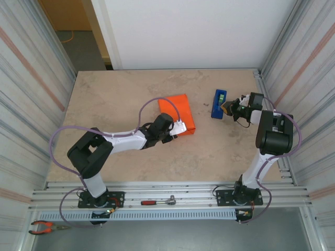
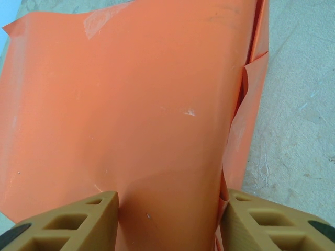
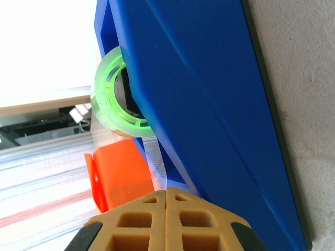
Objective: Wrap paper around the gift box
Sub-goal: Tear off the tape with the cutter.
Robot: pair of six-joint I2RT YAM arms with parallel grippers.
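The gift box (image 1: 178, 112) lies mid-table, covered in the orange paper (image 2: 131, 104), with a loose fold along its near end. My left gripper (image 1: 175, 128) reaches over its near end. In the left wrist view my left gripper (image 2: 168, 201) is half open, with a fold of the orange paper between its tan fingers. At the right stands the blue tape dispenser (image 1: 218, 103), with my right gripper (image 1: 226, 109) at its near end. In the right wrist view my right gripper (image 3: 166, 192) is shut on the clear tape strip (image 3: 157, 162) running from the green roll (image 3: 110, 99).
Corrugated metal walls (image 1: 31, 94) close in both sides of the table. A metal rail (image 1: 167, 191) runs along the near edge, with a red-handled wrench (image 1: 157, 201) on it and pliers (image 1: 44, 226) at the lower left.
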